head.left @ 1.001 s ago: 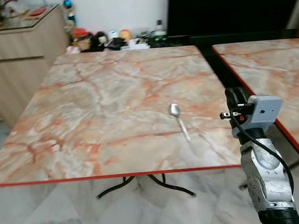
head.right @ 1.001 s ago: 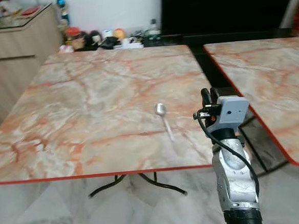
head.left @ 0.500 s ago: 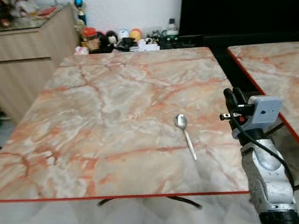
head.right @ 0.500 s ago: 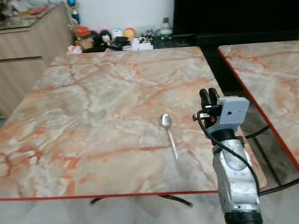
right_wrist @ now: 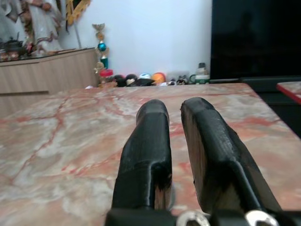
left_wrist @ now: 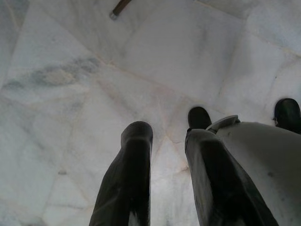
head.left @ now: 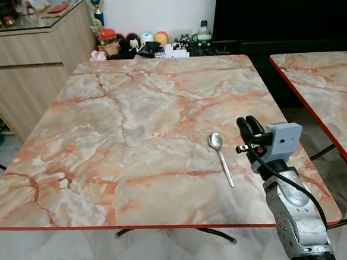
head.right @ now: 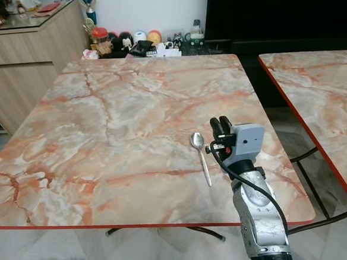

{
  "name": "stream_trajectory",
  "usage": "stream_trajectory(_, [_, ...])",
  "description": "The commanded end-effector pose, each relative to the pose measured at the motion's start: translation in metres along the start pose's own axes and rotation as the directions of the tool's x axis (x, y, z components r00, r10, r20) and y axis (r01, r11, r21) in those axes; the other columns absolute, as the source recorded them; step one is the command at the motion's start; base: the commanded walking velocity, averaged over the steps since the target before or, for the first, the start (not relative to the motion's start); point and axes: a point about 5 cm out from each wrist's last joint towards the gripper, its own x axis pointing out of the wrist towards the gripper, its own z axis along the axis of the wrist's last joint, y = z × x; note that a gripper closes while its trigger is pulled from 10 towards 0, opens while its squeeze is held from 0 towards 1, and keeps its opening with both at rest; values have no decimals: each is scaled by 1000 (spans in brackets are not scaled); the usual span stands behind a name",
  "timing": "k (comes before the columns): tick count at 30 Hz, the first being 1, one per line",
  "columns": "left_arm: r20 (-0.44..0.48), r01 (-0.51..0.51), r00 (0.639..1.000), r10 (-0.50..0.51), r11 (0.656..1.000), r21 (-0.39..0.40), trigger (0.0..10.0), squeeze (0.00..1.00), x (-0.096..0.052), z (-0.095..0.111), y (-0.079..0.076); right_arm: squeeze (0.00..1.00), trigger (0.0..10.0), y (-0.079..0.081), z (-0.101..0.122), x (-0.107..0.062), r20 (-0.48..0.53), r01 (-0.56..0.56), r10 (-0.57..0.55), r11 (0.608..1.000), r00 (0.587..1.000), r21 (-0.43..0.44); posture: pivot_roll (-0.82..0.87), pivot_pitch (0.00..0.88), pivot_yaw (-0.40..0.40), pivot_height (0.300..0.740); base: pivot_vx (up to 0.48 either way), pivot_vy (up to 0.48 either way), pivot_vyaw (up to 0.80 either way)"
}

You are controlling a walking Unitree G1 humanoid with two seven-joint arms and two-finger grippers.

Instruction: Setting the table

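Observation:
A metal spoon (head.left: 220,156) lies on the orange-veined marble table (head.left: 124,109), toward its near right part, bowl pointing away from me. My right gripper (head.left: 248,123) is raised just to the right of the spoon, above the tabletop, pointing at the far side. Its black fingers (right_wrist: 150,136) stand close together with nothing between them. My left gripper (left_wrist: 164,129) hangs idle over the pale floor, fingers a little apart and holding nothing.
A second marble table (head.left: 325,83) stands to the right across a narrow gap. A wooden cabinet (head.left: 26,63) is at the far left. Small jars and toys (head.left: 149,42) line the wall behind the table, next to a big black panel (head.left: 284,9).
The camera has shifted, so the table sits closer and more to the right in view. My right gripper now stands over the tabletop nearer the spoon. The spoon lies as before.

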Motion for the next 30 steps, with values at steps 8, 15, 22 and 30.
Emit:
stream_trajectory(8, [-33, 0, 999, 0, 1000, -8, 10000, 0, -2, -9, 2, 0, 10000, 0, 6, 2, 20, 2, -2, 1000, 1000, 2, -18, 102, 18, 740, 0, 465, 0])
stream_trajectory(15, [-39, -1, 999, 1, 1000, 4, 10000, 0, -3, -11, 2, 0, 10000, -1, 6, 2, 20, 7, -7, 1000, 1000, -3, -18, 102, 20, 740, 0, 111, 0])
stream_trajectory(22, [-32, 10, 999, -11, 1000, -18, 10000, 0, -3, -11, 1, 0, 10000, -5, 7, 2, 23, 26, -26, 1000, 999, -9, -17, 101, 19, 740, 123, 0, 0])
stream_trajectory(30, [-34, -1, 999, 1, 1000, -14, 10000, 0, -3, -11, 2, 0, 10000, -10, 9, 1, 29, 48, -48, 999, 998, -14, -16, 101, 18, 740, 374, 0, 0])
